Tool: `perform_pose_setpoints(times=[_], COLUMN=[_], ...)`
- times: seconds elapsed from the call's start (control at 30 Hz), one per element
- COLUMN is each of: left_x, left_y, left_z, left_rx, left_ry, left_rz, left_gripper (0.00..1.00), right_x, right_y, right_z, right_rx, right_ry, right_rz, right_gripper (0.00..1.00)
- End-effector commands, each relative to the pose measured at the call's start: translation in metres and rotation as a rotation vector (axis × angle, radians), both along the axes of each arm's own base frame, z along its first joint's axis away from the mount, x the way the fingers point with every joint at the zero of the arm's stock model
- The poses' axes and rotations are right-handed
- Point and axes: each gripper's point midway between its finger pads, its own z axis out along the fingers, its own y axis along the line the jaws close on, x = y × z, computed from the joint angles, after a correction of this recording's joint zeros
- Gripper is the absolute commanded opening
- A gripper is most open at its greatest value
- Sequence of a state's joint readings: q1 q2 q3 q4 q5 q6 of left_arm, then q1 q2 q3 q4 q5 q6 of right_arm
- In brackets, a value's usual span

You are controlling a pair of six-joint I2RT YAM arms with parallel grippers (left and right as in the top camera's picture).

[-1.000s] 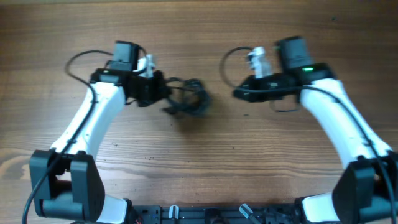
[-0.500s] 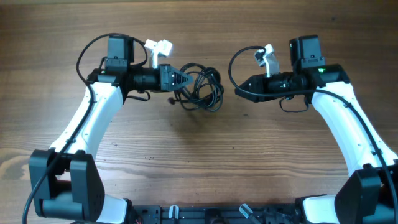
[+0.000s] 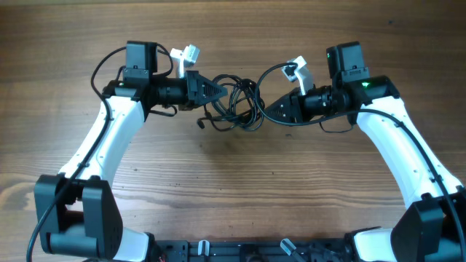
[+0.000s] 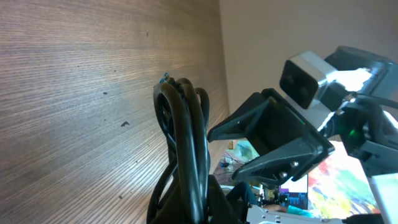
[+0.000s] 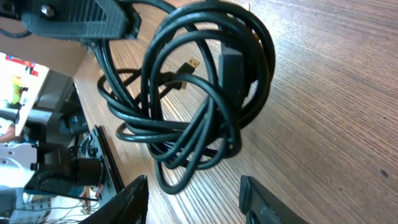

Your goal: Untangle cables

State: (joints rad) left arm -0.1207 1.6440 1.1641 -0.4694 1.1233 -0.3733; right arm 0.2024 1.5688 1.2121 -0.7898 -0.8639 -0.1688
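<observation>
A tangled bundle of black cables (image 3: pixel 237 102) is held up off the wooden table (image 3: pixel 233 182) between the two arms. My left gripper (image 3: pixel 217 93) is shut on the bundle's left side; in the left wrist view the cables (image 4: pixel 186 130) run up from between its fingers (image 4: pixel 205 199). My right gripper (image 3: pixel 271 112) is open and empty just right of the bundle. In the right wrist view the cable coil (image 5: pixel 199 93) with a small gold-tipped plug (image 5: pixel 186 70) hangs in front of the spread fingers (image 5: pixel 196 199).
Each arm carries its own thin black wiring looped near the wrist. The left gripper shows in the right wrist view (image 5: pixel 81 18), and the right gripper shows in the left wrist view (image 4: pixel 273 134).
My left gripper lifted the bundle and carried it right. My right gripper moved left and came close to the bundle's right side.
</observation>
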Motion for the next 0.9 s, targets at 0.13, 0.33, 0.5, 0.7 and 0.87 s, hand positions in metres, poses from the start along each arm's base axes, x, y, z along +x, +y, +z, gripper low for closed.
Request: perform_pose_setpoints(times=[0.13, 0.33, 0.5, 0.7, 0.87], left_x=[-0.004, -0.007, -0.023, -0.023, 0.009], left_y=[-0.012, -0.016, -0.04, -0.04, -0.008], left_z=[0.006, 0.007, 0.008, 0.08, 0.12], left_rx=[-0.015, -0.024, -0.028, -0.302, -0.357], left_ry=[0.037, 0.058, 0.075, 0.042, 0.015], left_rz=[-0.002, -0.01, -0.078, -0.22, -0.111], left_gripper=[0.04, 0.04, 0.04, 0.04, 0.04], right_x=[0.021, 0.038, 0.053, 0.062, 0.077], right_y=[-0.014, 0.013, 0.023, -0.021, -0.102], right_z=[-0.049, -0.085, -0.106, -0.139, -0.144], right_rx=[-0.325, -0.375, -0.346, -0.463, -0.488], right_ry=[0.083, 0.114, 0.164, 0.255, 0.333], right_rz=[-0.337, -0.433, -0.509, -0.698, -0.857], right_gripper=[0.49, 0.43, 0.33, 0.14, 0.11])
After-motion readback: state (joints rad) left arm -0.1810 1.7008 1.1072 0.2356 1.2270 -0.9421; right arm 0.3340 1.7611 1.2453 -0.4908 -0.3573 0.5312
